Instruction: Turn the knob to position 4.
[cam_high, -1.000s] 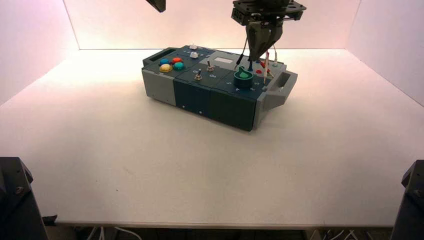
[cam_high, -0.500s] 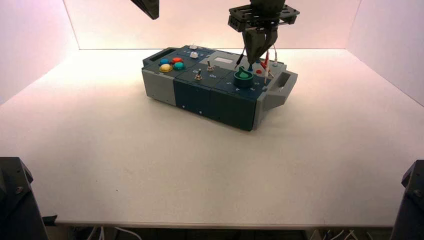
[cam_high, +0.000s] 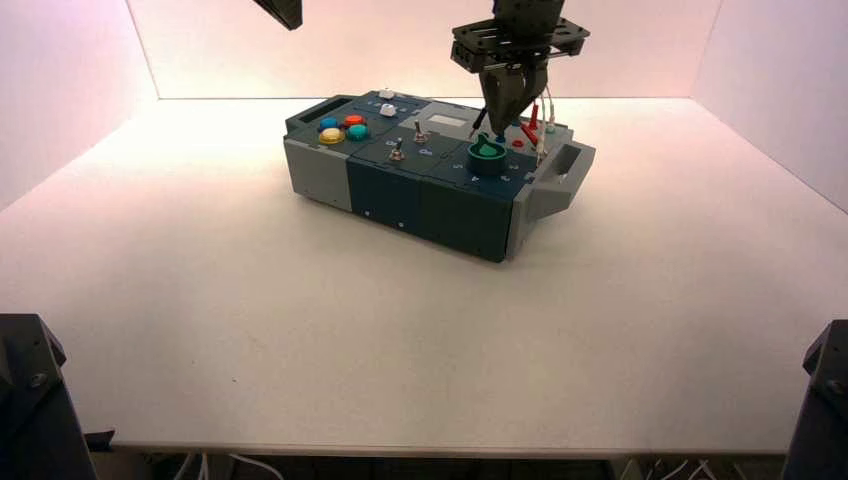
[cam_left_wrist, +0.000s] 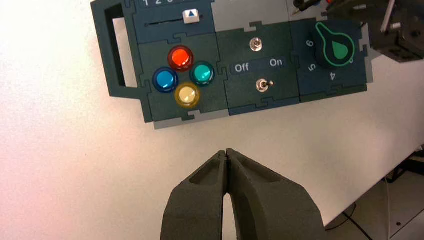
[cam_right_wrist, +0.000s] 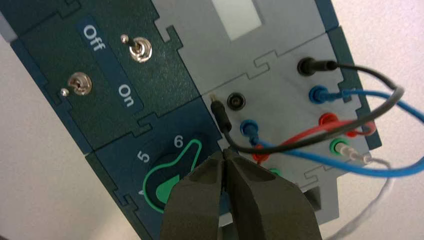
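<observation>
The green teardrop knob (cam_high: 487, 155) sits on its dark teal base at the box's right end. The right wrist view shows the knob (cam_right_wrist: 167, 177) with its pointed tip close to the 6 mark, and 5 beside that. My right gripper (cam_high: 498, 115) hangs shut just above and behind the knob, touching nothing. Seen from the right wrist, my right gripper (cam_right_wrist: 226, 152) has its tips over the knob's far edge, beside a loose black plug. My left gripper (cam_left_wrist: 226, 152) is shut and empty, high above the table, and shows only at the high view's top edge (cam_high: 283, 10).
The dark box (cam_high: 400, 190) stands turned on the white table. It carries red (cam_left_wrist: 180, 57), blue, teal and yellow push buttons, two metal toggle switches (cam_left_wrist: 261, 85) marked Off and On, and a slider (cam_left_wrist: 191, 16). Black, blue and red wires (cam_right_wrist: 300, 145) loop over the jack panel beside the knob.
My right gripper has shifted slightly left and down above the knob. My left gripper has drawn off to the left along the top edge.
</observation>
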